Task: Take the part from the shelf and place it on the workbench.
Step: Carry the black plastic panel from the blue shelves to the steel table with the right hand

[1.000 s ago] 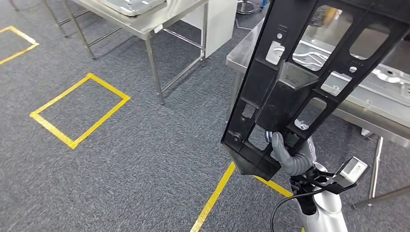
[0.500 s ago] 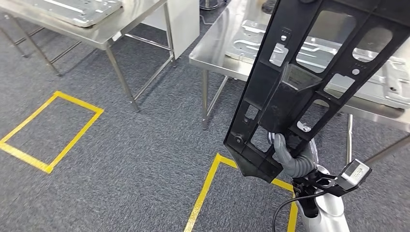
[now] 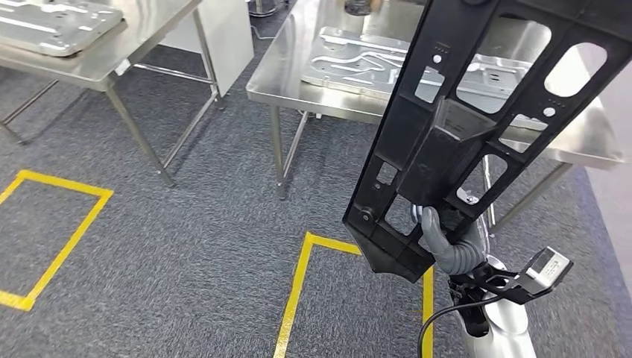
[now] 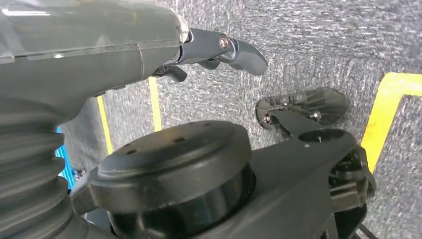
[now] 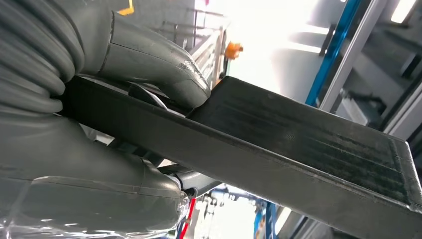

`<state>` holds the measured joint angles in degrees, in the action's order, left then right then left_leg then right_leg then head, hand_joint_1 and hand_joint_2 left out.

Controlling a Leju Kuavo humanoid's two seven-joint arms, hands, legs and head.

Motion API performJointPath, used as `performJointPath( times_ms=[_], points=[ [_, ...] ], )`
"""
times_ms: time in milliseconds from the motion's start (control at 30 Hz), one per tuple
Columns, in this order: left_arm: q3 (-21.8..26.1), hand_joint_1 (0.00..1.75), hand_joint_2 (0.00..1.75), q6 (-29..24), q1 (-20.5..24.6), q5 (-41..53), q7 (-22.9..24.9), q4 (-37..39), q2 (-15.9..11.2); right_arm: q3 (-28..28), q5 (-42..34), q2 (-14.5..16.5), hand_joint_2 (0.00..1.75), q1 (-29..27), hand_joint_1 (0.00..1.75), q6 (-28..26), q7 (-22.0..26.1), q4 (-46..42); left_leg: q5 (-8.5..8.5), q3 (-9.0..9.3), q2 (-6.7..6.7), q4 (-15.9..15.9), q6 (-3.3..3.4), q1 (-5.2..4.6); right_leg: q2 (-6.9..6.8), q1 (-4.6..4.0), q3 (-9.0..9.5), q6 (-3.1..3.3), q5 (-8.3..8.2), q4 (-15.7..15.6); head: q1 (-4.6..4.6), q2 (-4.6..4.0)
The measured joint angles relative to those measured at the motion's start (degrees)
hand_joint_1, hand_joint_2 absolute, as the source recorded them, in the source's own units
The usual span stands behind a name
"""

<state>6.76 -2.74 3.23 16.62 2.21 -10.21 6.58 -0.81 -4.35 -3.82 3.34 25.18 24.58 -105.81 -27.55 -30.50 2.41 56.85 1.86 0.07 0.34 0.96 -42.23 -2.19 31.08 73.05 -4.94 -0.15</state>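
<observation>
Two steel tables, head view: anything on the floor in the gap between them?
Head view: between the left table and the workbench there is bare grey carpet, with a white panel at the far end.

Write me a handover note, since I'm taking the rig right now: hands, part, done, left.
Right hand: grips the large black plastic frame part with cut-out windows by its lower end, held upright and tilted in the air.
Left hand: holds nothing, hanging over grey carpet.
Done: part is off the shelf.
Left: close on the steel workbench ahead, which carries a pressed metal panel, and set the part down.
</observation>
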Motion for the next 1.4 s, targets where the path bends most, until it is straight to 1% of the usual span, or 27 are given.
performJointPath(
  times_ms=[67,133,167,233,267,333,400,433,467,500,533,600,667,733,767,800,833,900,933,967,1000,1033,1100,1167,1300,1333,1400],
  points=[
    [0.01,0.0,1.75,0.02,0.04,0.01,0.0,0.0,0.01,0.0,0.0,0.0,1.75,0.03,1.75,0.01,-0.01,-0.01,-0.21,0.21,1.3,0.01,-0.29,-0.04,-1.66,0.04,4.26,0.04,-3.21,-7.36,0.0,0.0],
    [0.02,0.0,1.75,0.04,0.04,0.02,-0.01,0.0,0.01,0.0,0.0,0.0,1.75,0.1,1.75,0.02,-0.01,-0.02,-0.57,0.44,2.28,0.15,-0.87,-0.32,-3.65,-0.34,7.76,0.55,-4.98,-13.7,0.0,0.0],
    [0.02,0.0,1.75,0.05,0.05,0.02,-0.02,0.0,0.01,-0.01,0.0,0.0,1.75,0.12,1.75,0.02,-0.01,-0.02,-0.74,0.53,2.73,0.21,-1.17,-0.45,-4.07,-0.58,8.31,0.87,-5.05,-14.88,0.0,0.0],
    [0.02,0.0,1.75,0.05,0.11,0.01,-0.02,-0.01,0.02,-0.08,0.0,0.0,1.75,0.1,1.75,0.03,-0.01,-0.03,-1.02,0.7,3.69,0.24,-1.78,-0.49,-2.95,-0.78,8.19,1.54,-5.09,-15.1,0.0,0.0],
    [0.02,0.0,1.75,0.05,0.14,0.0,-0.02,-0.01,0.03,-0.13,-0.01,0.0,1.75,0.11,1.75,0.04,0.0,-0.03,-1.43,0.67,3.39,0.59,-2.11,-0.35,-2.34,-0.71,8.21,1.85,-5.18,-15.25,0.0,0.0],
    [0.07,0.0,1.75,0.05,0.09,-0.06,-0.03,-0.01,0.04,-0.19,-0.01,-0.01,1.75,0.28,1.75,0.08,0.02,-0.04,-3.79,-0.74,1.13,4.17,-2.62,-0.07,-1.22,-0.46,8.35,2.56,-5.43,-15.56,0.0,0.0],
    [0.18,0.0,1.75,0.07,-0.03,-0.22,-0.1,-0.01,0.04,-0.19,0.0,-0.04,1.75,0.46,1.75,0.2,0.03,-0.02,-7.42,-4.26,-1.28,11.79,-2.82,0.08,-0.1,-0.5,8.33,2.97,-5.49,-15.58,0.0,0.0],
    [0.25,0.0,1.75,0.09,-0.03,-0.28,-0.16,-0.02,0.04,-0.19,0.0,-0.06,1.75,0.48,1.75,0.28,0.03,0.01,-8.54,-5.93,-1.64,15.23,-2.86,0.08,0.56,-0.56,8.34,3.03,-5.49,-15.56,0.0,0.0],
    [0.29,0.0,1.75,0.11,0.01,-0.31,-0.19,-0.02,0.04,-0.19,0.0,-0.07,1.75,0.47,1.75,0.35,0.02,0.03,-8.62,-6.9,-1.78,17.05,-2.83,0.08,1.29,-0.62,8.37,3.05,-5.49,-15.53,0.0,0.0],
    [0.34,0.0,1.75,0.13,0.07,-0.29,-0.21,-0.02,0.04,-0.19,0.0,-0.07,1.75,0.47,1.75,0.39,0.02,0.06,-7.52,-6.84,-1.87,16.61,-2.74,0.08,2.06,-0.65,8.44,3.04,-5.48,-15.48,0.0,0.0],
    [0.38,0.0,1.75,0.1,0.11,-0.28,-0.18,-0.02,0.04,-0.18,0.0,-0.07,1.75,0.49,1.75,0.4,0.01,0.09,-5.51,-5.83,-2.15,14.09,-2.57,0.09,2.86,-0.65,8.52,3.02,-5.46,-15.43,0.0,0.0],
    [0.48,0.0,1.75,0.05,-0.03,-0.27,-0.08,0.0,0.03,-0.17,0.0,-0.07,1.75,0.58,1.75,0.45,0.01,0.1,-1.34,-2.82,-4.29,6.54,-2.16,0.16,4.34,-0.68,8.5,2.82,-5.39,-15.18,0.0,0.0],
    [0.61,0.0,1.75,0.0,-0.17,-0.28,0.04,0.01,0.02,-0.17,0.02,-0.07,1.75,0.78,1.75,0.52,-0.08,0.11,-0.06,-1.12,-6.13,2.07,-1.9,0.2,5.63,-0.6,7.98,2.28,-5.5,-14.9,0.0,0.0],
    [0.7,0.0,1.75,-0.03,-0.04,-0.29,0.13,0.0,0.02,-0.19,0.1,-0.06,1.75,0.92,1.75,0.51,-0.3,0.12,-0.17,-0.85,-5.66,1.16,-1.51,0.15,6.83,-0.41,7.46,1.47,-5.9,-14.98,0.0,0.0],
    [0.73,0.0,1.75,-0.04,0.08,-0.26,0.17,0.0,0.04,-0.2,0.15,-0.02,1.75,0.93,1.75,0.43,-0.41,0.13,0.09,-0.79,-5.04,0.86,-1.16,0.16,6.82,-0.35,7.3,1.16,-5.9,-14.92,0.0,0.0],
    [0.75,0.0,1.75,-0.07,0.14,-0.15,0.18,0.0,0.06,-0.2,0.24,0.04,1.75,1.05,1.75,0.31,-0.5,0.13,0.34,-0.67,-4.49,0.47,-0.79,0.23,5.88,-0.42,6.91,0.92,-5.44,-14.27,0.01,0.0],
    [0.75,0.0,1.75,-0.12,0.13,-0.04,0.18,0.0,0.09,-0.2,0.34,0.11,1.75,1.26,1.75,0.15,-0.58,0.14,0.55,-0.58,-3.89,0.08,-0.44,0.27,4.43,-0.52,6.06,0.72,-4.37,-12.59,0.01,0.0],
    [0.76,0.0,1.75,-0.24,0.02,0.14,0.13,0.0,0.11,-0.18,0.51,0.21,1.75,1.62,1.75,-0.14,-0.73,0.26,0.58,-0.54,-2.92,-0.19,-0.07,0.14,1.21,-0.46,2.87,0.4,-1.05,-6.1,0.01,0.0],
    [0.76,0.0,1.75,-0.31,-0.04,0.15,0.08,0.0,0.11,-0.17,0.58,0.21,1.75,1.68,1.75,-0.26,-0.8,0.39,0.5,-0.56,-2.44,-0.18,-0.01,0.07,0.57,-0.3,1.14,0.21,0.25,-2.56,0.0,0.0],
    [0.77,0.0,1.75,-0.34,-0.07,0.17,0.01,0.0,0.11,-0.17,0.64,0.22,1.75,1.65,1.75,-0.33,-0.83,0.56,0.4,-0.54,-2.07,-0.17,-0.02,0.03,0.27,-0.13,0.04,0.06,0.66,-0.33,0.0,0.0],
    [0.78,0.0,1.75,-0.37,-0.08,0.18,-0.07,0.0,0.11,-0.18,0.76,0.22,1.75,1.63,1.75,-0.36,-0.84,0.72,0.3,-0.47,-1.77,-0.17,-0.08,0.03,0.13,0.04,-0.01,-0.05,0.01,-0.21,0.0,0.0],
    [0.78,0.0,1.75,-0.39,-0.08,0.19,-0.16,0.0,0.12,-0.19,0.92,0.22,1.75,1.63,1.75,-0.4,-0.84,0.84,0.19,-0.33,-1.55,-0.16,-0.18,0.04,0.01,0.18,1.09,-0.13,-1.51,-2.28,0.0,0.0],
    [0.78,0.0,1.75,-0.39,-0.08,0.21,-0.36,0.0,0.14,-0.2,1.25,0.22,1.75,1.67,1.75,-0.43,-0.82,0.95,-0.13,0.09,-1.29,-0.15,-0.58,-0.01,-0.55,0.25,5.27,-0.09,-4.74,-9.97,0.01,0.0],
    [0.78,0.0,1.75,-0.39,-0.07,0.27,-0.49,0.0,0.15,-0.2,1.44,0.22,1.75,1.71,1.75,-0.45,-0.78,1.0,-0.53,0.36,-1.18,-0.07,-1.2,-0.15,-0.98,-0.07,7.84,0.41,-5.63,-14.76,0.01,0.0],
    [0.78,0.0,1.75,-0.39,0.0,0.43,-0.52,-0.01,0.17,-0.23,1.71,0.22,1.75,1.72,1.75,-0.46,-0.53,1.06,-1.66,0.6,-1.01,0.69,-2.46,0.13,-0.56,-0.4,8.65,1.9,-4.92,-15.6,0.0,0.0],
    [0.78,0.0,1.75,-0.39,0.02,0.48,-0.52,-0.01,0.17,-0.24,1.81,0.21,1.75,1.76,1.75,-0.46,-0.41,1.05,-2.55,-0.09,-1.16,2.48,-2.64,0.21,-0.45,-0.32,9.09,2.28,-4.8,-15.79,0.0,0.0],
    [0.79,0.0,1.75,-0.36,-0.04,0.55,-0.57,-0.01,0.19,-0.24,2.06,0.19,1.75,1.81,1.75,-0.44,-0.26,1.07,-5.3,-3.78,-1.64,9.69,-2.77,0.32,-0.34,-0.4,9.93,2.94,-4.31,-15.96,0.0,0.0]
  ],
)
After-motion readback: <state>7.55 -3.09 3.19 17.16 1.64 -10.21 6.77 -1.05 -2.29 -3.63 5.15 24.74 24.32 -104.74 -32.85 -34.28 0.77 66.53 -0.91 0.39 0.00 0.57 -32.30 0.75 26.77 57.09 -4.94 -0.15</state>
